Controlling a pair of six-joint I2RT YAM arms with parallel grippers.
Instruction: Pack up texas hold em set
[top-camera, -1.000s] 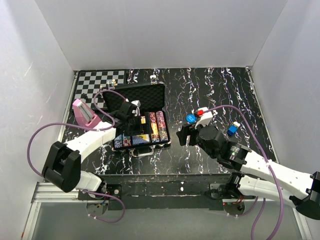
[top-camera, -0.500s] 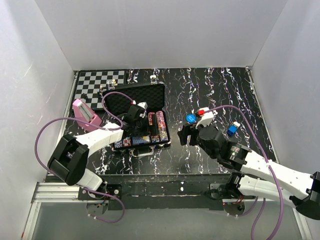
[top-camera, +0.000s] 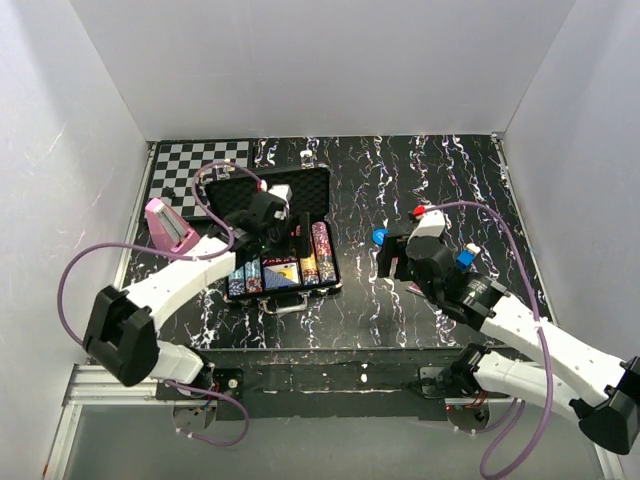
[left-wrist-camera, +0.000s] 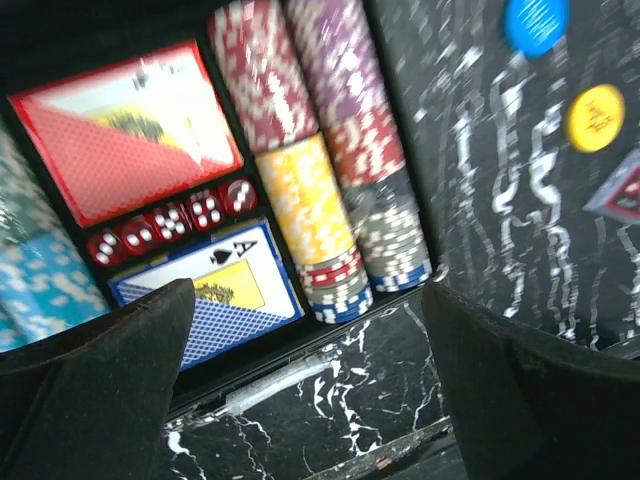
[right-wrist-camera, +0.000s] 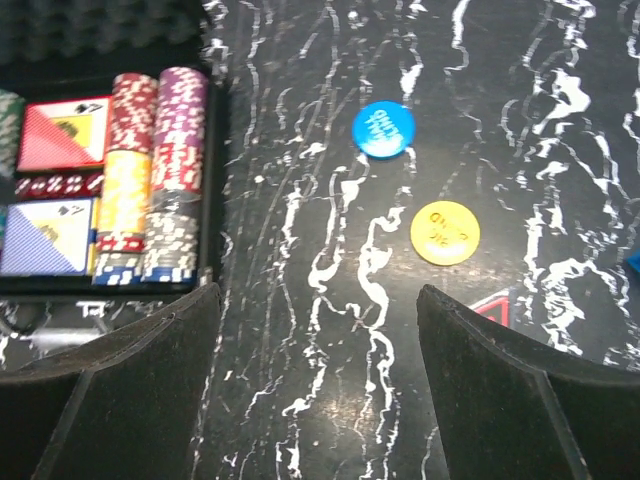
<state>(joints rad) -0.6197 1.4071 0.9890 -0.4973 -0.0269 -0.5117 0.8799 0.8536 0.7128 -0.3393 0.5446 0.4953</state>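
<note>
The texas hold em set is a black briefcase (top-camera: 283, 286) lying open, foam lid (top-camera: 290, 188) leaned back. Its chip rows (left-wrist-camera: 300, 150), red deck (left-wrist-camera: 120, 140), blue deck (left-wrist-camera: 215, 295) and red dice (left-wrist-camera: 165, 225) lie in the tray. A blue button (right-wrist-camera: 384, 129) and a yellow button (right-wrist-camera: 445, 233) lie on the table right of the case. My left gripper (left-wrist-camera: 310, 400) hovers open over the case's front edge, nothing between its fingers. My right gripper (right-wrist-camera: 315, 400) stands open above bare table, right of the case and just in front of the buttons, touching neither.
A black-and-white chessboard (top-camera: 195, 165) lies at the back left, with a pink object (top-camera: 168, 225) in front of it. A small blue cube (top-camera: 463, 259) sits right of my right arm. A red-edged triangular piece (right-wrist-camera: 495, 305) lies near the yellow button.
My left gripper has risen and shifted slightly back over the case. My right gripper has pulled back to the right and its jaws have widened a little.
</note>
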